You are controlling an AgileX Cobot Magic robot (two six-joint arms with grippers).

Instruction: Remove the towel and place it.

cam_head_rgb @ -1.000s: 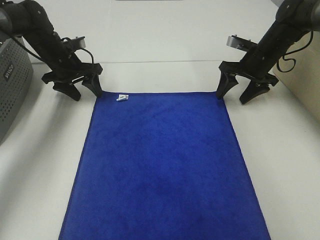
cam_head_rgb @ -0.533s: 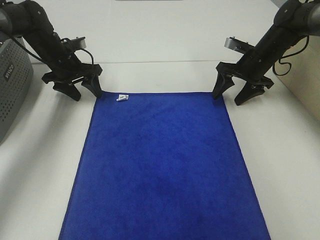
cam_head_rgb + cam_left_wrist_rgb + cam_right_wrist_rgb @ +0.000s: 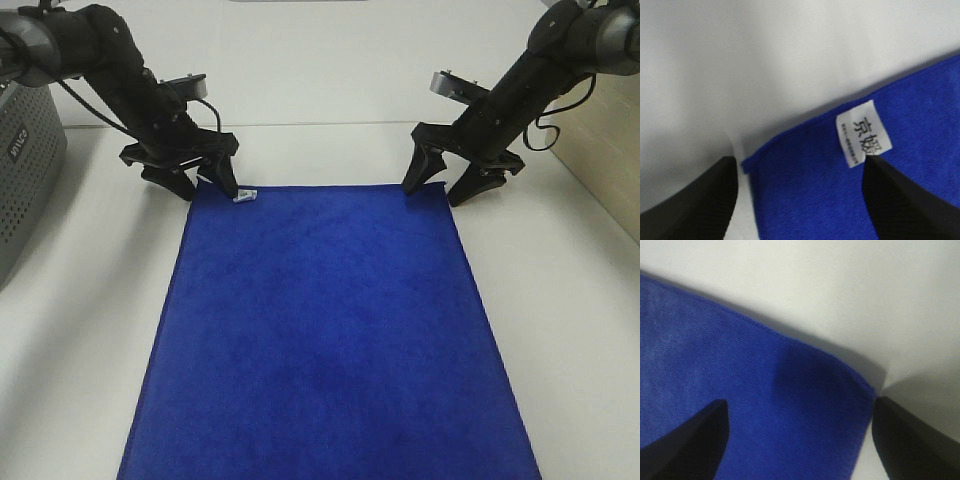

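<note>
Towel [image 3: 320,330] flat on the table [image 3: 570,300], each far corner between wide-open jaws: left gripper [image 3: 208,193] straddles one, right gripper [image 3: 433,195] the other, neither gripping. White tag [image 3: 863,132] sits just beside one left jaw.

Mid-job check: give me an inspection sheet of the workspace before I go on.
Surface: white table, matte.
Job's things: blue towel spread flat; white tag at its far left corner.
Clutter: nothing seen.
End effectors: left end effector open, straddling the tag corner; right end effector open, straddling the far right corner.
Cables: cable looping beside the right arm.
Surroundings: grey basket at left edge; beige panel at right edge.
</note>
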